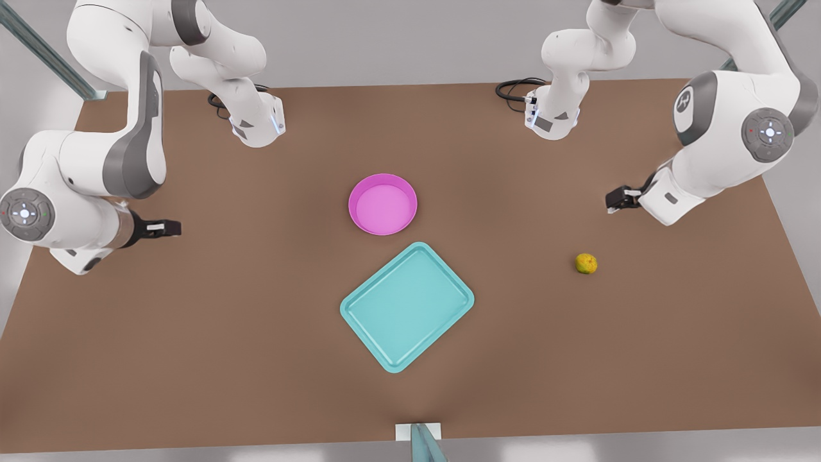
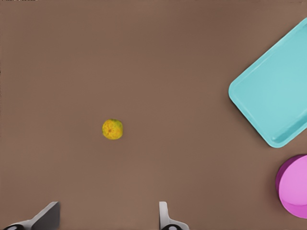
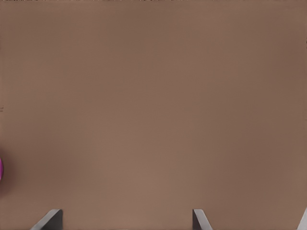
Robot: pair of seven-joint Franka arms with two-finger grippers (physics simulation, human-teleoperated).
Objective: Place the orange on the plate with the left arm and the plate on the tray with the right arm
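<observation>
A small yellow-orange orange (image 1: 586, 263) (image 2: 112, 129) lies on the brown table toward the front view's right. The pink plate (image 1: 383, 204) (image 2: 295, 187) sits mid-table, holding nothing, and just nearer the camera lies the teal tray (image 1: 406, 306) (image 2: 276, 88), also bare and turned at an angle. My left gripper (image 1: 619, 199) (image 2: 105, 223) hovers open above the table at the front view's right, a short way from the orange. Open as well, my right gripper (image 1: 163, 228) (image 3: 124, 221) hangs over bare table at the front view's left; a sliver of the plate (image 3: 1, 168) shows at its view's edge.
Both arm bases (image 1: 256, 125) (image 1: 551, 115) stand at the table's far edge, with black cables beside them. A small mount (image 1: 420, 439) sticks up at the near edge. Grey floor surrounds the brown table (image 1: 192, 321).
</observation>
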